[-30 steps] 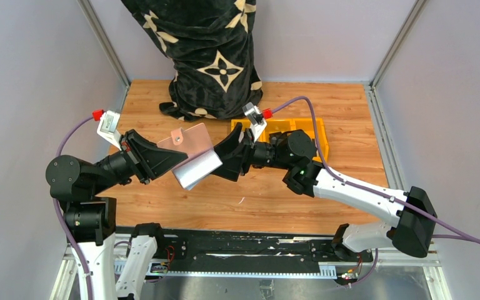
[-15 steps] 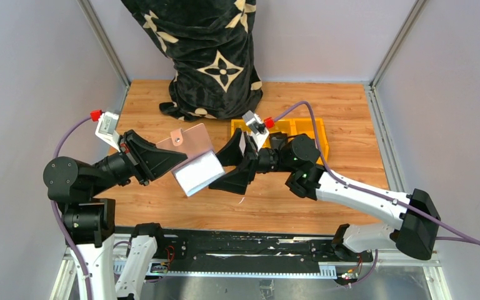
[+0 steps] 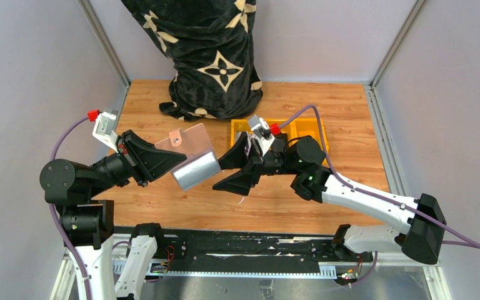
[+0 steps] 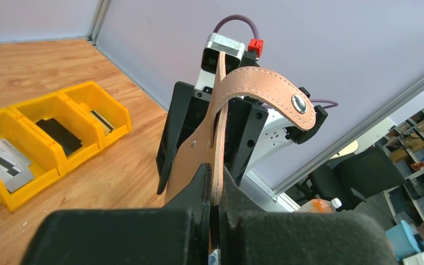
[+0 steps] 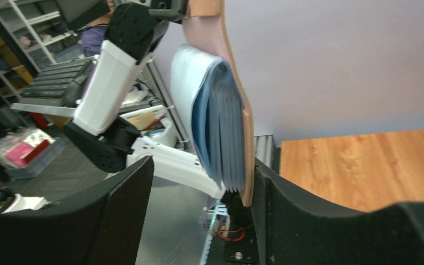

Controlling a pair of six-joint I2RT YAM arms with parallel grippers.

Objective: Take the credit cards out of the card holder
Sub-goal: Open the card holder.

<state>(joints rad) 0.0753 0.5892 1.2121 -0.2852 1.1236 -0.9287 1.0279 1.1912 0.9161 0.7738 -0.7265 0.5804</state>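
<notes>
The brown card holder [image 3: 185, 140] is held in the air, open, above the table's middle. My left gripper [image 3: 164, 160] is shut on its brown cover [image 4: 216, 165]; the strap with the stud [image 4: 298, 101] curls over the top. A fanned stack of grey-blue inner leaves [image 3: 195, 170] hangs from it; it also shows in the right wrist view [image 5: 216, 127]. I cannot tell cards from sleeves there. My right gripper [image 3: 230, 169] is open wide, with the leaves between its jaws [image 5: 201, 165] and the cover's edge against the right finger [image 5: 287, 204].
A yellow three-compartment bin [image 3: 320, 141] stands behind the right gripper; in the left wrist view [image 4: 0, 193] it holds a grey-white flat item, a black item and another flat piece. A black patterned cloth [image 3: 212, 56] stands at the table's back.
My right gripper has drawn back to the right and opened wider. The grey leaves swung open, then fell back together. The left gripper kept its hold and shifted slightly left.
</notes>
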